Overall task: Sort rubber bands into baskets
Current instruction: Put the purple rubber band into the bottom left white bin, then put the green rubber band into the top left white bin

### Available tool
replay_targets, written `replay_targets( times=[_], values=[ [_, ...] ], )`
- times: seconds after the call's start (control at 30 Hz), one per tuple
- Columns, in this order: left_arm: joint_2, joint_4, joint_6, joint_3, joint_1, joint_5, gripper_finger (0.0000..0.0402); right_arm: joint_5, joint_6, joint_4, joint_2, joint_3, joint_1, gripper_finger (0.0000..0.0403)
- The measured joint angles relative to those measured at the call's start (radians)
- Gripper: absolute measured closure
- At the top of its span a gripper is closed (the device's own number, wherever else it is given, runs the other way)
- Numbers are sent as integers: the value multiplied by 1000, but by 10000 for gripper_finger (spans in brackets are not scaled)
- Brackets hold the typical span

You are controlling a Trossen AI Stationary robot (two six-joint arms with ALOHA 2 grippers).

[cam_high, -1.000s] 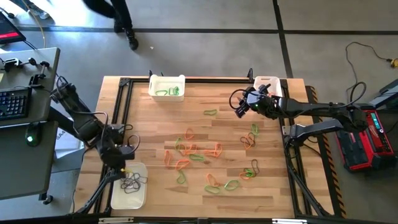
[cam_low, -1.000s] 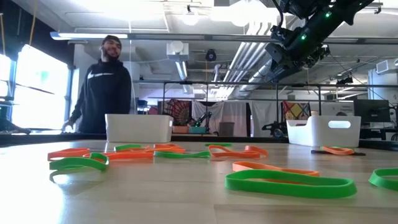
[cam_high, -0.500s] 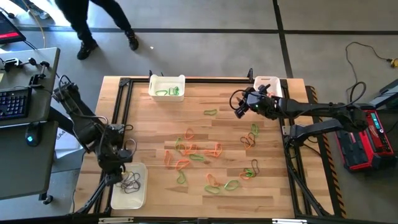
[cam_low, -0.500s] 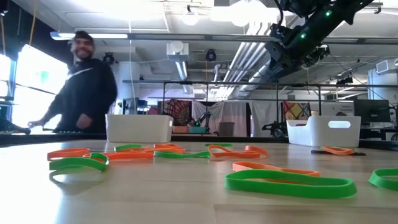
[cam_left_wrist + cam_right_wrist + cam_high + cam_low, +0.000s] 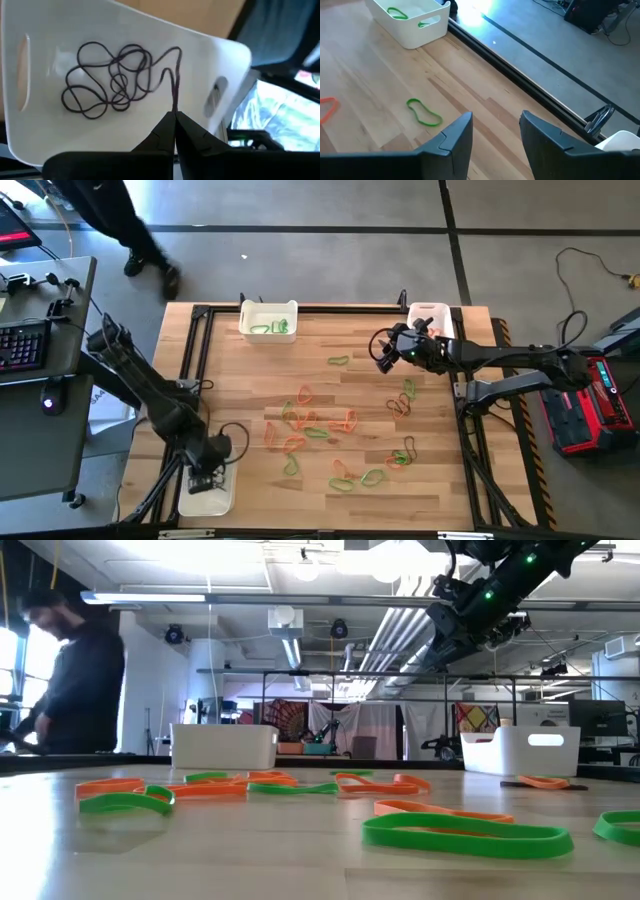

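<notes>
My left gripper (image 5: 211,471) is over the near-left white basket (image 5: 190,502), shut on a dark rubber band (image 5: 174,85) that runs to a tangle of dark bands (image 5: 110,80) on the basket floor. My right gripper (image 5: 384,351) is open and empty above the table near the far-right basket (image 5: 432,314). It also shows high up in the low view (image 5: 462,620). Green and orange bands (image 5: 315,425) lie loose on the tabletop. The far-left basket (image 5: 268,318) holds green bands. My left gripper (image 5: 174,114) pinches one end of the dark band's loop (image 5: 175,102) between its two shut fingertips, coming from above and pointing down into the basket. The band's other end (image 5: 172,52) runs into the tangle on the basket floor.
A single green band (image 5: 424,112) lies on the wood ahead of my right gripper. A black frame rail (image 5: 300,307) runs along the table's far edge. A person (image 5: 75,680) stands beyond the far-left corner. A desk with a keyboard (image 5: 22,345) is to the left.
My left gripper has moved toward the table's near edge and a little right, from beside the near-left basket to over its middle. The person behind the table has walked toward the left.
</notes>
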Motion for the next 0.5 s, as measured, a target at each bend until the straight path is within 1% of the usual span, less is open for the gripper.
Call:
replay_targets(
  times=[0.13, 0.4, 0.5],
  values=[
    [45, 1, -23, 0, 19, 34, 379, -4, -4, 0, 0, 0, 1, 249],
    [47, -4, -33, 0, 47, 48, 294, -7, -43, 0, 0, 0, 33, 249],
    [47, -6, -24, 0, 70, 49, 268, -7, -46, 0, 0, 0, 47, 249]
  ],
)
